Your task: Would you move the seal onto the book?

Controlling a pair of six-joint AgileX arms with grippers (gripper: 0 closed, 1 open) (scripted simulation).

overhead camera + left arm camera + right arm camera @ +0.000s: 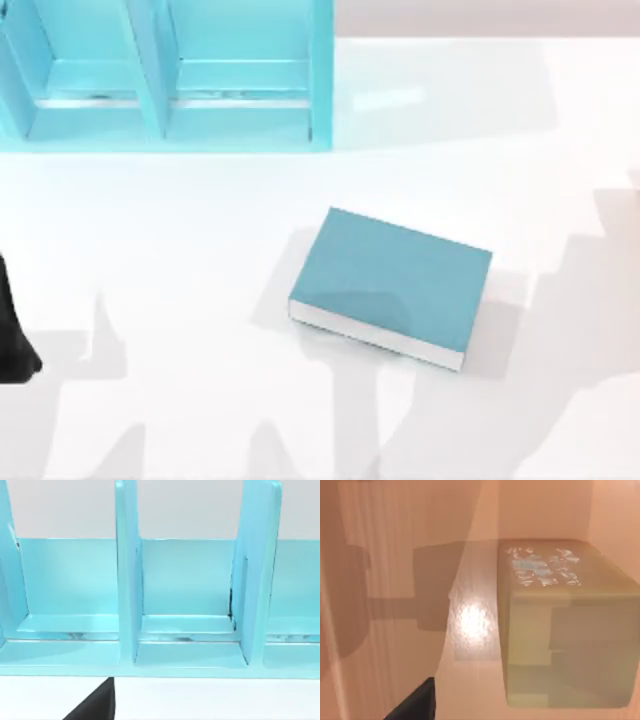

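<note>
The thick teal-blue book (392, 285) lies alone mid-counter, its top bare; either end effector's grip I cannot tell, so a blind reach might miss.

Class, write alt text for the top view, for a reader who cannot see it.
A teal book lies flat, slightly turned, near the middle of a white table. A light-blue shelf unit stands at the far left corner, and part of the dark left arm shows at the left edge.
</note>
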